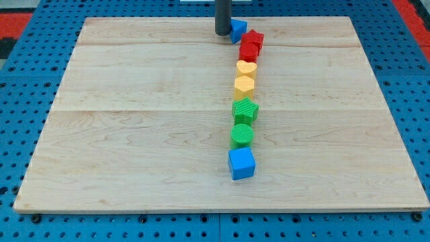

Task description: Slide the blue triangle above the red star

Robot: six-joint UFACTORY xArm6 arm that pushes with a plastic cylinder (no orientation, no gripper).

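The blue triangle (238, 29) sits near the board's top edge, partly hidden behind my rod. The red star (254, 38) lies just to its right and slightly below, touching or nearly touching it. My tip (222, 33) rests on the board against the triangle's left side. Below the star, a red block (248, 52) of unclear shape adjoins it.
A column of blocks runs down the board's middle: yellow heart (246, 68), yellow hexagon (244, 85), green star (245, 109), green cylinder (242, 134), blue cube (242, 163). The wooden board (134, 121) lies on a blue pegboard.
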